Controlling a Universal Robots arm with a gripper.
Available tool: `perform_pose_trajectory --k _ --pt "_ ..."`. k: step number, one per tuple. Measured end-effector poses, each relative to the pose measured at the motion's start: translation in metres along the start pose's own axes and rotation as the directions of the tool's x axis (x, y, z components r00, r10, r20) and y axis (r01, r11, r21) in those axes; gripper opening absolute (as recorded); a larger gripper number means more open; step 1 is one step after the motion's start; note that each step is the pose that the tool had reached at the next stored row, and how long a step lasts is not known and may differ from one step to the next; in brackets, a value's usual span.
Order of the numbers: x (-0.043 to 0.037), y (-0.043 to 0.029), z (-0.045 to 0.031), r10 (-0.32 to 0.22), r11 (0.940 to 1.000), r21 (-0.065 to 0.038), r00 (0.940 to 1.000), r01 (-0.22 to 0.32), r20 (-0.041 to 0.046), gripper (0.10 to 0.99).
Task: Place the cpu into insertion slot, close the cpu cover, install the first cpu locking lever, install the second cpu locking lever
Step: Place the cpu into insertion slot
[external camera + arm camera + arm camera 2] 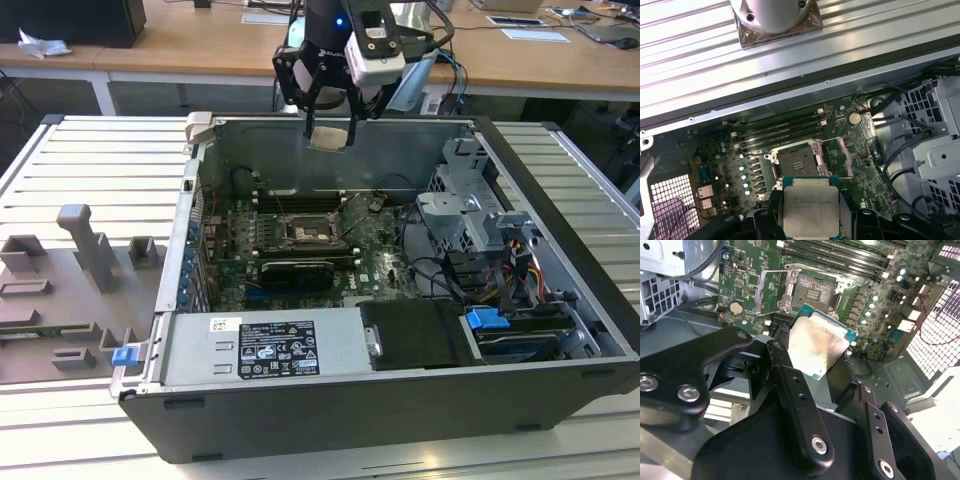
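Note:
My gripper [329, 118] hangs above the open computer case, shut on the cpu [330, 135], a flat silvery square chip. In both wrist views the cpu [816, 342] [810, 212] sits between the black fingers [781, 365] [771, 212], held by its edges. Below it on the green board lies the insertion slot [303, 232] [815, 289] [795, 162], a dark open square socket with nothing in it. The cpu cover [771, 290] [841, 156] is flipped open beside the slot. The cpu is well above the slot and not touching it.
Long black memory slots [780, 130] run beside the socket. A labelled power supply box [265, 345] fills the case's near side, with a drive cage [470, 200] and cables [440, 270] at the exterior view's right. A grey fixture plate [80, 270] lies outside, left.

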State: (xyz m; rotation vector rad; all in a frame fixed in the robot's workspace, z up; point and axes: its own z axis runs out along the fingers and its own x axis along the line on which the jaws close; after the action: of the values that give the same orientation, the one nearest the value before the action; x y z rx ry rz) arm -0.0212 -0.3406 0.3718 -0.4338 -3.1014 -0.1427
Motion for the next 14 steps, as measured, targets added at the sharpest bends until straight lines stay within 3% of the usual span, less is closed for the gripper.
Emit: perform_pose_trajectory --k 10,14 --pt "0.0 0.0 0.0001 0.055 0.9985 -0.001 0.9985 -0.055 0.005 0.541" --pt "0.0 -0.0001 0.0005 0.104 0.9945 -0.002 0.9945 -0.104 0.0094 0.541"
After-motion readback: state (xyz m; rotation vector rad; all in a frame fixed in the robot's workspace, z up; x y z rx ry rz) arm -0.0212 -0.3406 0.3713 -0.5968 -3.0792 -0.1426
